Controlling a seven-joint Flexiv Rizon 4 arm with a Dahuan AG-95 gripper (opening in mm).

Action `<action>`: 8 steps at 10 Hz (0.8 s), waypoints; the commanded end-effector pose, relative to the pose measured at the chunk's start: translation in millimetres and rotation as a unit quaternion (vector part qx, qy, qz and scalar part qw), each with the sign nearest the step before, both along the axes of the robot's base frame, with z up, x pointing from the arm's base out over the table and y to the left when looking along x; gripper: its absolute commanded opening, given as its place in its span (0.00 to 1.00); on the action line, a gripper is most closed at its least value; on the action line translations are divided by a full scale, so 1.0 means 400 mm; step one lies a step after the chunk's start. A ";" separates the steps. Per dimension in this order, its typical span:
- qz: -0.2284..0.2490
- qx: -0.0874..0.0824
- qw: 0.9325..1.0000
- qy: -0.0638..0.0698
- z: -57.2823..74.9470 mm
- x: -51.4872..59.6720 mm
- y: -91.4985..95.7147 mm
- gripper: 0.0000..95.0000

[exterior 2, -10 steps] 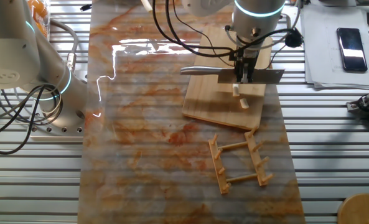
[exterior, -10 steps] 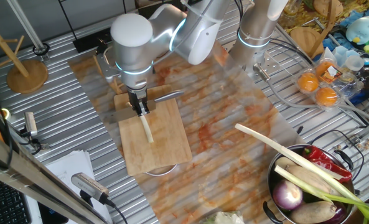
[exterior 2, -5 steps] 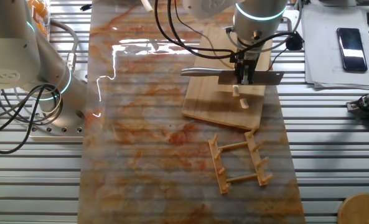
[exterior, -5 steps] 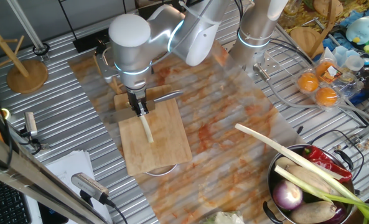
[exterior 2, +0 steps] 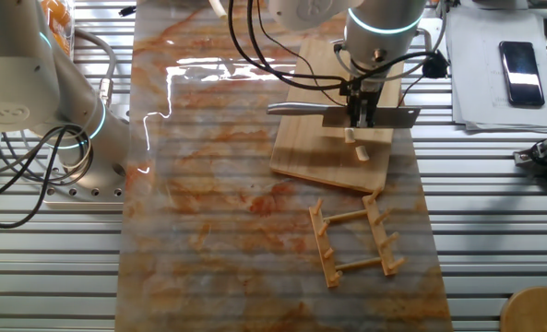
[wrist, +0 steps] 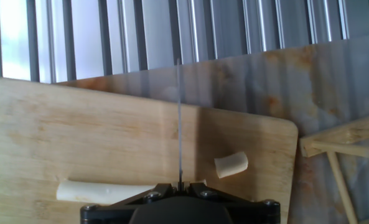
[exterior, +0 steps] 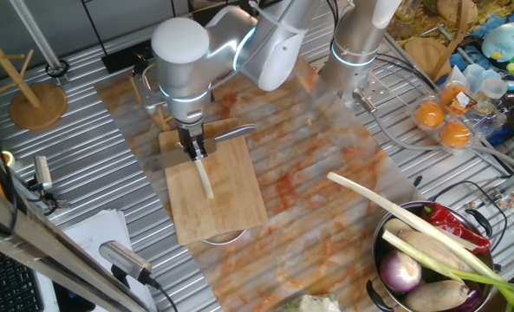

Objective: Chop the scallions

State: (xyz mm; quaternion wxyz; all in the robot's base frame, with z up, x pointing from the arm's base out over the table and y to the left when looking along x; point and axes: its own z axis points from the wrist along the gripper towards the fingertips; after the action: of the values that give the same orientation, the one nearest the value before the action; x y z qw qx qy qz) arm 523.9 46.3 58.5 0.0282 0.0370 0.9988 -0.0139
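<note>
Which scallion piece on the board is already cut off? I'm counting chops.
The short stub, lying apart to the right of the knife blade; the long stalk extends left.

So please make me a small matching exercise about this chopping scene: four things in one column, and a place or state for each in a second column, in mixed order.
Things:
1. knife
2. short scallion chunk
3. long scallion stalk
4. small wooden rack

Places or states:
A. lies on the mat beside the cutting board
B. held in the gripper
C. lies on the board, longer uncut part
D. lies on the board, cut off and apart

Pairs: 1-B, 2-D, 3-C, 4-A
</note>
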 end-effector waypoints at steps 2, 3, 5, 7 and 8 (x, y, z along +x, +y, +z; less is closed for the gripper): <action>0.000 0.000 1.000 0.001 -0.005 0.000 -0.001 0.00; 0.000 0.000 1.000 0.001 -0.009 0.001 -0.001 0.00; 0.001 0.000 1.000 0.002 -0.013 0.000 -0.004 0.00; 0.001 0.002 1.000 0.000 -0.014 0.000 -0.004 0.00; 0.000 0.003 1.000 0.000 -0.014 -0.001 -0.006 0.00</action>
State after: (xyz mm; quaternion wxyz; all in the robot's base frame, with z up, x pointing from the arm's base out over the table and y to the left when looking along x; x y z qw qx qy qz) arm 523.7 44.0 54.3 0.0286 0.0382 0.9988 -0.0110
